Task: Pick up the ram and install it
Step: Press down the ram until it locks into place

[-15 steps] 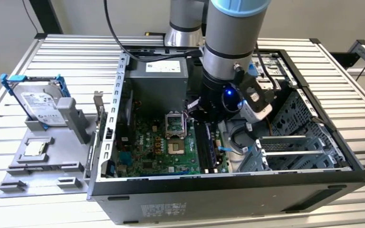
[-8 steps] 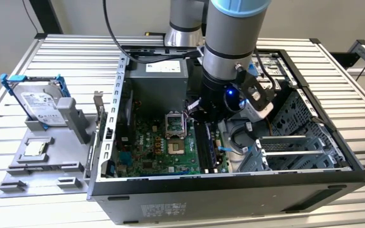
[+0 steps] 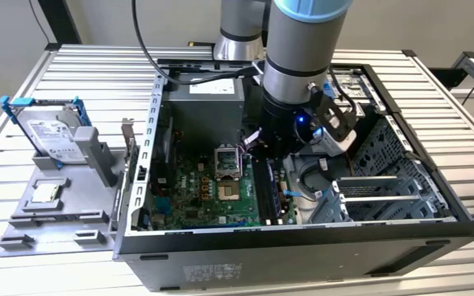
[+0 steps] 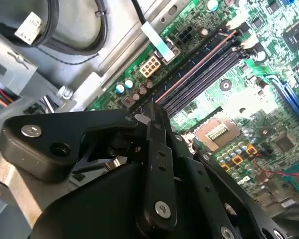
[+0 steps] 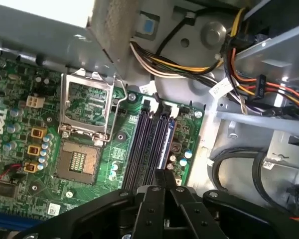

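Slatted metal table [image 3: 97, 68] under an open computer case [image 3: 303, 253]; inside, what I take for the ram [image 5: 166, 142] is a thin blue-edged stick standing in the memory slots [image 5: 148, 144], right below my gripper [image 5: 162, 175]. Its tips are drawn together, though I can't tell if they pinch the stick. Just to one side of the tool is the open processor socket [image 5: 87, 107]; well away from it, outside the case, a hard drive [image 3: 52, 132] carries a white label I can't read.

Green motherboard [image 5: 114, 149], open processor socket [image 5: 87, 114], dark memory slots [image 5: 147, 144], black fingers [image 5: 164, 181] just above them
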{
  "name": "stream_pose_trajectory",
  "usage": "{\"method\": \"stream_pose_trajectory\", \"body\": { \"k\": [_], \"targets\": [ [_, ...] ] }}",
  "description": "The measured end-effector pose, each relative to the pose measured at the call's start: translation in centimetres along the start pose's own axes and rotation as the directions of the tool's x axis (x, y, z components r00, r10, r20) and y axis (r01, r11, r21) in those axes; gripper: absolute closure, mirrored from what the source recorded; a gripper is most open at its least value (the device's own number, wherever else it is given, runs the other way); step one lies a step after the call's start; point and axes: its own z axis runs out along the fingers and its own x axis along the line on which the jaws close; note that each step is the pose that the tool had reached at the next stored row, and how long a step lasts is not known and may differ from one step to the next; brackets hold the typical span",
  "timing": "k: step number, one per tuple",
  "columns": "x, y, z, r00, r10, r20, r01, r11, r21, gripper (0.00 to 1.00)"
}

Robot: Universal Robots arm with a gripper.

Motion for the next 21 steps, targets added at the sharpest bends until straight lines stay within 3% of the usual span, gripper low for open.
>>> {"method": "stream_pose_trajectory", "body": {
  "k": [1,4,5,9,13,17,21],
  "targets": [
    [0.0,0.0,0.01,0.9999,-0.01,-0.0045,0.01,1.0,-0.0021,1.0],
    [0.0,0.0,0.0,0.999,-0.029,-0.0332,0.029,0.9995,-0.0107,1.0],
    [0.0,0.01,0.01,0.9986,-0.035,-0.0402,0.035,0.9993,-0.0121,1.0],
    [0.01,0.01,-0.01,0.994,-0.101,-0.041,0.101,0.9948,-0.0151,1.0],
    [0.0,0.0,-0.1,0.984,-0.174,-0.0399,0.173,0.9847,-0.0194,1.0],
    [0.0,0.01,-0.15,0.969,-0.244,-0.0382,0.243,0.9696,-0.0238,1.0],
    [-0.01,0.01,-0.2,0.9486,-0.314,-0.0361,0.313,0.9492,-0.0283,1.0]
  ]
}}
